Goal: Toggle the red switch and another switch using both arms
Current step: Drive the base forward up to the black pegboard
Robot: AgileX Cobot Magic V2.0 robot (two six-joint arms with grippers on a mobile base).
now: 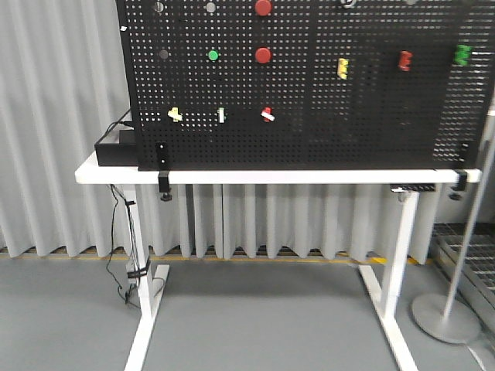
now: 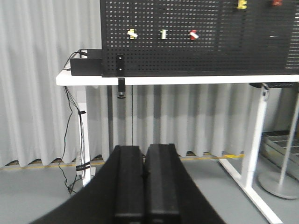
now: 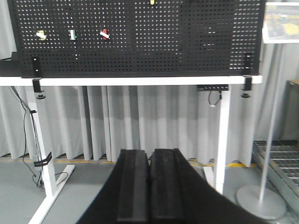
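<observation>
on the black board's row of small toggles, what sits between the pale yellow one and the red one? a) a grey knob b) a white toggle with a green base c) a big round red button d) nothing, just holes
b: in the front view the white toggle with a green base sits between the pale yellow switch and the red switch, all in one row.

Pegboard [image 1: 348, 116] matt black, perforated; tabletop [image 1: 309, 176] smooth white; curtain [image 1: 62, 116] grey cloth; left hand [image 2: 144, 151], right hand [image 3: 149, 154] matt black.
</observation>
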